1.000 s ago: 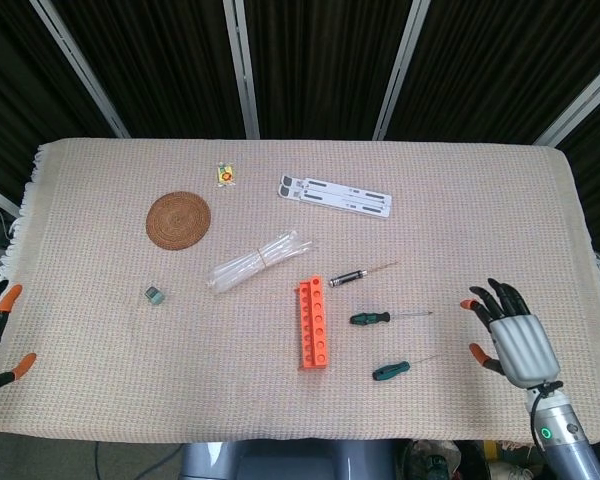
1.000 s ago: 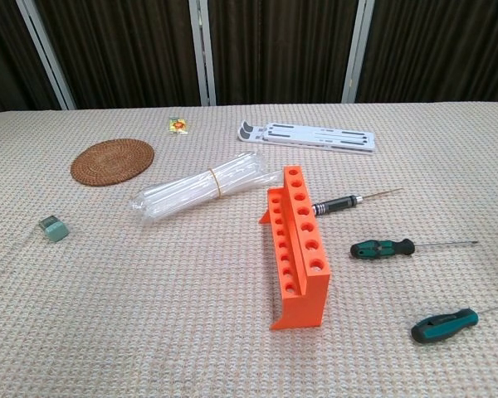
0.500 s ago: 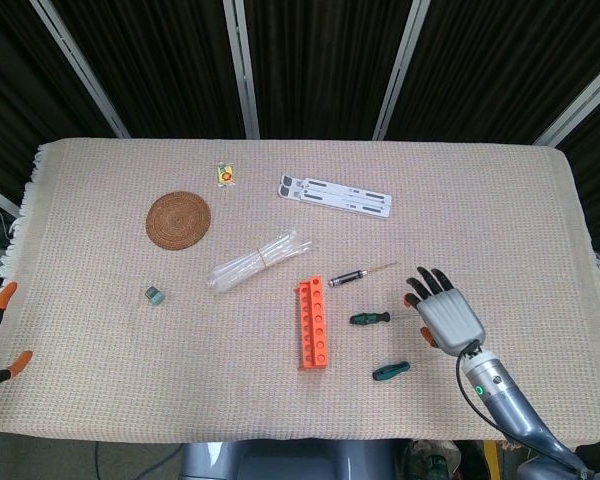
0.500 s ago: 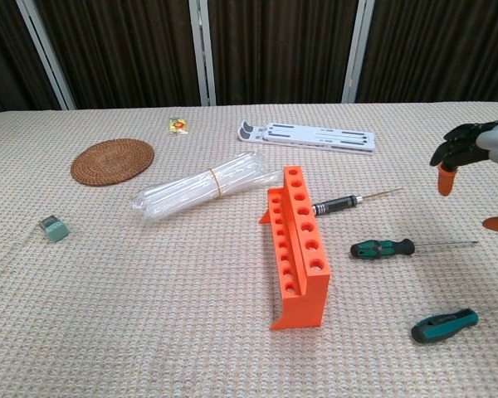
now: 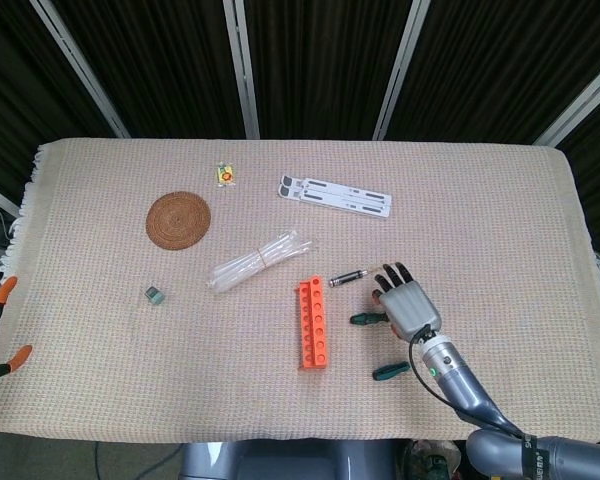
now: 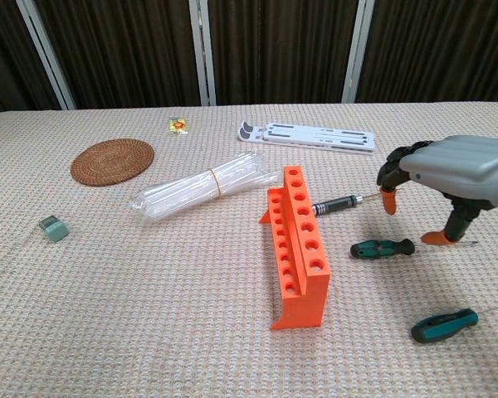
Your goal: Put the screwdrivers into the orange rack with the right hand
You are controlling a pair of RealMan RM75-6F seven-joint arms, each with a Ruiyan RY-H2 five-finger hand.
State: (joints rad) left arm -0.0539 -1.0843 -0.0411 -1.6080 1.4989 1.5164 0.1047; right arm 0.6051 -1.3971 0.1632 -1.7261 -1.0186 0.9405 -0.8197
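Probably light, stiff and roll-prone, the green-handled screwdriver (image 6: 383,247) at the orange plastic rack's (image 6: 297,242) three o'clock wants pinching by its ribbed handle; the grey right hand (image 6: 442,178) hovers spread, empty.

I count three screwdrivers: a black one (image 6: 341,202) and two green ones (image 6: 383,247) (image 6: 445,325). There is one orange rack (image 6: 298,245), one round coaster (image 6: 112,161) and one bundle of clear tubes (image 6: 197,190).

table (image 5: 500,200) | cloth-covered | orange rack (image 5: 313,323), screwdrivers (image 5: 368,319), coaster (image 5: 178,219), tubes (image 5: 255,260)
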